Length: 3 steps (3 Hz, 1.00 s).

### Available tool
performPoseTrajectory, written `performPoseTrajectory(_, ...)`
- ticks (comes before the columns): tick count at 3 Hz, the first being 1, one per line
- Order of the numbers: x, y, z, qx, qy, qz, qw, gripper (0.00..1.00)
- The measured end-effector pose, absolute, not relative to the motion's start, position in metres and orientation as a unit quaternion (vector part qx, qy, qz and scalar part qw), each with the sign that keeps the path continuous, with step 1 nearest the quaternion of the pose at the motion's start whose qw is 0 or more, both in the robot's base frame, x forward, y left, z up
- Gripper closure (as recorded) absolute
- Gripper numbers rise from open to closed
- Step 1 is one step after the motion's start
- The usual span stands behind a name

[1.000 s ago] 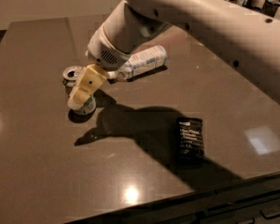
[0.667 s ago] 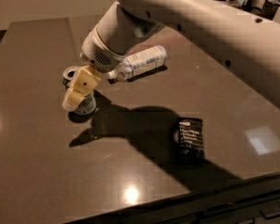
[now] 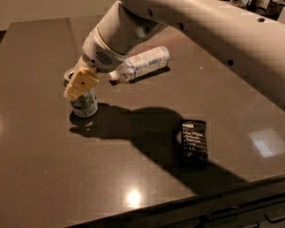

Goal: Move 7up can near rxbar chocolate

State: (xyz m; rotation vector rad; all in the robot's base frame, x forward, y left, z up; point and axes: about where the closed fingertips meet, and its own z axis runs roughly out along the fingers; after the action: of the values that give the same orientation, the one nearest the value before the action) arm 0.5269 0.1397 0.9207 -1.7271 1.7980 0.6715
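The 7up can (image 3: 84,103) stands upright on the dark table at the left, silvery-white and green, its top partly hidden by the gripper. My gripper (image 3: 80,83), with yellowish fingers, is right at the can's top and upper side. The rxbar chocolate (image 3: 194,140) lies flat at the right front, black with white lines of text, well apart from the can.
A clear plastic bottle with a white label (image 3: 141,64) lies on its side behind the can, under my arm. The arm (image 3: 199,18) spans from the upper right and casts a wide shadow across the table (image 3: 38,165). The table's front edge runs close below the bar.
The gripper has shifted a little to the left and down over the can. The can, bottle and bar have stayed in place.
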Motion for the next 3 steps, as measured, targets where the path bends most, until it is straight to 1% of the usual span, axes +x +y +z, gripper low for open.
performPoseTrajectory(1, 0.527, 0.127, 0.923, -0.637, 0.674, 0.251, 0.279, 0.63)
performPoseTrajectory(2, 0.529, 0.096, 0.928, -0.622, 0.686, 0.247, 0.286, 0.87)
performPoseTrajectory(3, 0.533, 0.054, 0.933, -0.599, 0.706, 0.238, 0.293, 1.0)
